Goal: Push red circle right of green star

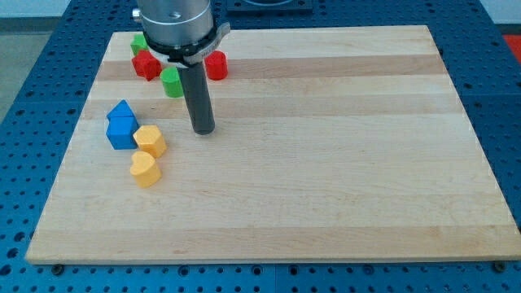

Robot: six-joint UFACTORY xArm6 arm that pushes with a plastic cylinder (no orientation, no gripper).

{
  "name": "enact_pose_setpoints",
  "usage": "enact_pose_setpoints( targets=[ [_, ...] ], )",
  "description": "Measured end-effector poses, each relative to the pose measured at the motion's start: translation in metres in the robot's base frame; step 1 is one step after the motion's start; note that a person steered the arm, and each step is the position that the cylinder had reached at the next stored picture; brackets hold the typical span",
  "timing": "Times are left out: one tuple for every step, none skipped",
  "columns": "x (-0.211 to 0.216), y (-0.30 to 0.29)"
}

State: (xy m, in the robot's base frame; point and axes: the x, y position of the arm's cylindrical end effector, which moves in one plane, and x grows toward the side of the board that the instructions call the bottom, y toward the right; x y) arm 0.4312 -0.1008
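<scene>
Small red circular block (216, 64) sitting near view's top-left of light wooden worktop (342, 146), partly tucked behind arm's metal housing (175, 24). Green star-shaped block (140, 43) further toward view's left, at worktop's top-left corner, only its lower edge hidden by red star-shaped block (146, 65) just below it and touching or nearly so. Green cylindrical block (172, 82) between the two, lower down, just beside the rod.

Progress, judging by layout: red circle already on view's right side of green star, but well apart, w/ green cylinder and red star in the gap. Task looks largely met as far as side goes; prob. left: tidy up so circle sits closer and level w/ star. Can't tell if more is wanted.

My tip (203, 130) on worktop, below and slightly left of red circle, below-right of green cylinder, touching neither. End effector a plain dark rod, no jaws, so nothing to open and nothing held.

Further out: two blue blocks (121, 124), shapes unclear, stacked close at view's left; two yellow blocks (147, 155), one heart-like, just beside them to lower right.
</scene>
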Motion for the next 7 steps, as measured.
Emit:
enact_pose_setpoints(
  targets=[
    [-0.072,0.012],
    [-0.105,0.004],
    [-0.133,-0.009],
    [-0.153,-0.019],
    [-0.199,-0.035],
    [-0.239,-0.051],
    [-0.239,-0.051]
  ],
)
